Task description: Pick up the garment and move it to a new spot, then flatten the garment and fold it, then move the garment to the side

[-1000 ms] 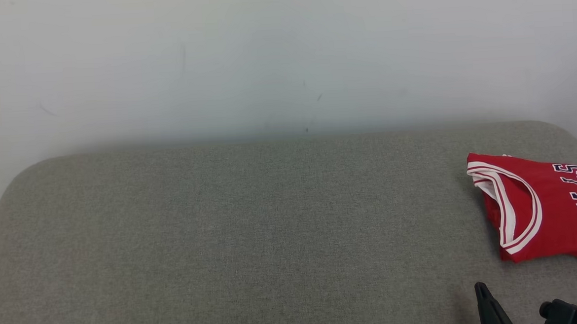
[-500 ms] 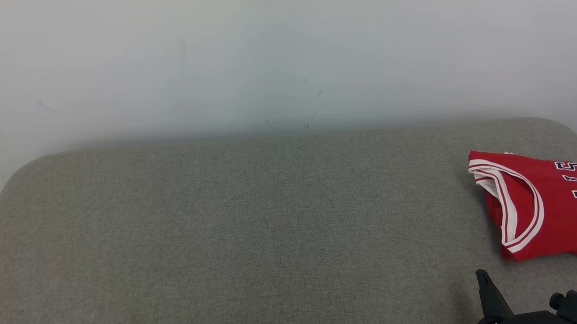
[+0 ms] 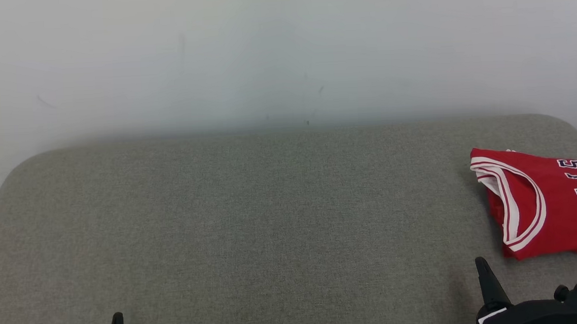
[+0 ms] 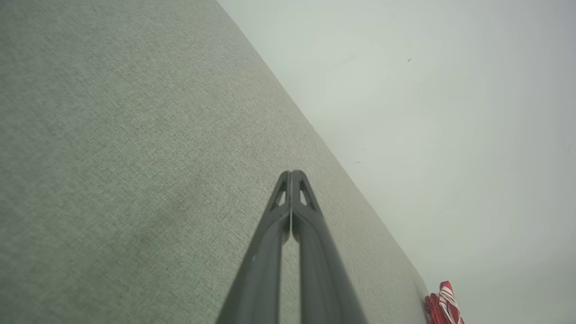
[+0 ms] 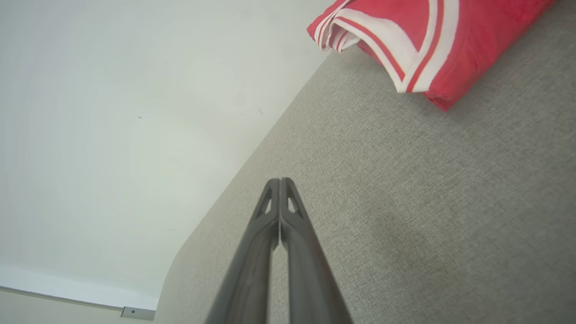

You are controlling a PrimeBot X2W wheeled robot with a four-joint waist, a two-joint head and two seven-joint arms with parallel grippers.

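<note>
A folded red jersey (image 3: 547, 202) with white trim and dark lettering lies at the right edge of the grey fabric surface (image 3: 272, 222). It shows again as the jersey (image 5: 418, 40) at the top right of the right wrist view, and as a small red bundle (image 4: 443, 303) far off in the left wrist view. My right gripper (image 3: 481, 263) sits shut and empty at the lower right, short of the jersey's near edge, its fingers (image 5: 280, 182) pressed together. My left gripper (image 3: 117, 316) is at the lower left, shut and empty, its tips (image 4: 292, 173) closed above bare fabric.
A pale wall (image 3: 283, 53) rises behind the grey surface, whose far corners are rounded. A white baseboard (image 5: 67, 294) and strip of floor show beyond the surface's left end in the right wrist view.
Both grippers have risen a little higher into the head view. The whole picture has shifted slightly, so the camera has moved. The jersey lies as before.
</note>
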